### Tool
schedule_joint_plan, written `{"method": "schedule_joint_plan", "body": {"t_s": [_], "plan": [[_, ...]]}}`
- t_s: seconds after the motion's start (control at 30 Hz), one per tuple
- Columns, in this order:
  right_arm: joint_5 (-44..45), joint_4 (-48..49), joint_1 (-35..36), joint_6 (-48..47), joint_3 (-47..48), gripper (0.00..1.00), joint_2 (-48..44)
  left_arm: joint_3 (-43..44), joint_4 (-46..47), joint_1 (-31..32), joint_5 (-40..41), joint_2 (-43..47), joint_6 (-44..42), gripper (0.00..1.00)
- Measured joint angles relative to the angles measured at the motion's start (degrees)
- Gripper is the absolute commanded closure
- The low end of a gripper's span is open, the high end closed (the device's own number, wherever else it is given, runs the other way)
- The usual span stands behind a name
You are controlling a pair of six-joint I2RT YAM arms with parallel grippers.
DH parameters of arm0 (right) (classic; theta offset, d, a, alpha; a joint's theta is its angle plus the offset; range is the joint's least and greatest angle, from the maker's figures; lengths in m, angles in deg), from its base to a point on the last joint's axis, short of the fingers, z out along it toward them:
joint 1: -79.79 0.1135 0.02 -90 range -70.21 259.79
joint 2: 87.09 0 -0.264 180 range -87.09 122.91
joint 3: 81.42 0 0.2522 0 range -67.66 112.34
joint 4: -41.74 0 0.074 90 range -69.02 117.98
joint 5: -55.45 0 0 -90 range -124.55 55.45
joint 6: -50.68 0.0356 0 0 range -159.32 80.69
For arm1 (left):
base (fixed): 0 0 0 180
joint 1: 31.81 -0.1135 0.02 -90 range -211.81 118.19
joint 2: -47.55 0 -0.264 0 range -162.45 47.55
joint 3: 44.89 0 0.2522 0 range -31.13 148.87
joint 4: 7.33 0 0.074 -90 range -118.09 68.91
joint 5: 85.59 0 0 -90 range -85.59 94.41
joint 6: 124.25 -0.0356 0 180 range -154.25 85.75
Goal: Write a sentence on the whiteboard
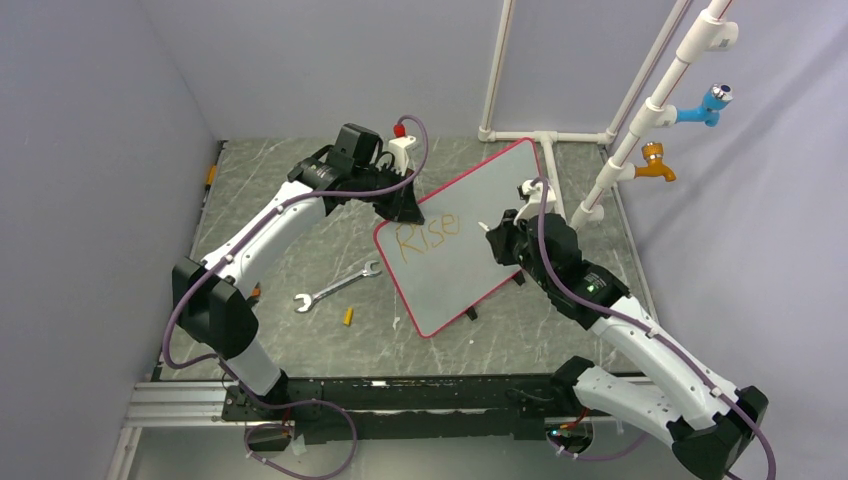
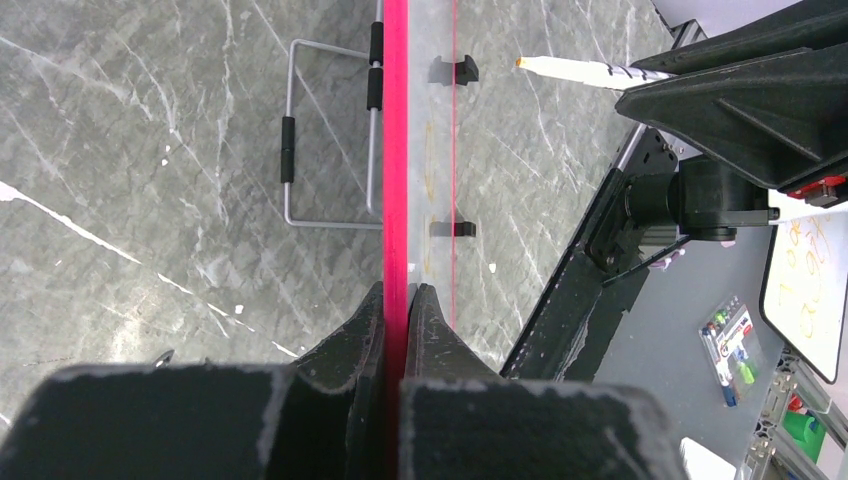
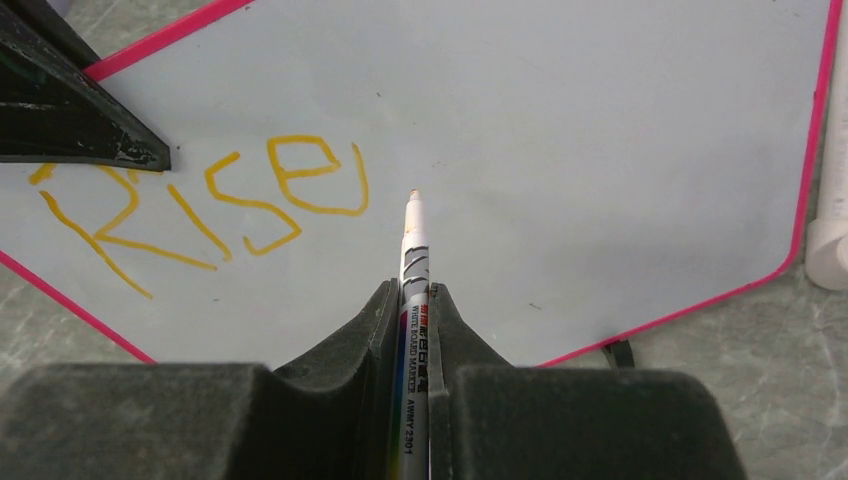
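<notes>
Whiteboard (image 1: 470, 270), one, clenched by left pincer (image 2: 397, 292); marker (image 3: 413, 250), one, clenched by right pincer (image 3: 412, 296) (one orange word (image 3: 215, 205)).

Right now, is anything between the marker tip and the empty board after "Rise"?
Nothing visible. The marker in the right gripper points at bare whiteboard past the sentence; the left gripper clamps the rim, aside.

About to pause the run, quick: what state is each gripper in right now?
Left gripper: closed on the whiteboard edge.
Right gripper: closed, holding the marker.
</notes>
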Motion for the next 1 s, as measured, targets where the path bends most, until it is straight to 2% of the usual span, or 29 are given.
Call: {"method": "schedule_joint_plan", "body": {"t_s": [0.43,1.0], "plan": [[-1.0,6.4,-1.1,2.0,-3.8,1.0,0.5,0.0,0.0,0.0,0.0,0.0,0.4,1.0],[-4.2,13.8,-4.4,2.1,-5.5,1.0,6.3,-0.1,0.2,0.0,0.1,0.0,0.5,1.0]]}}
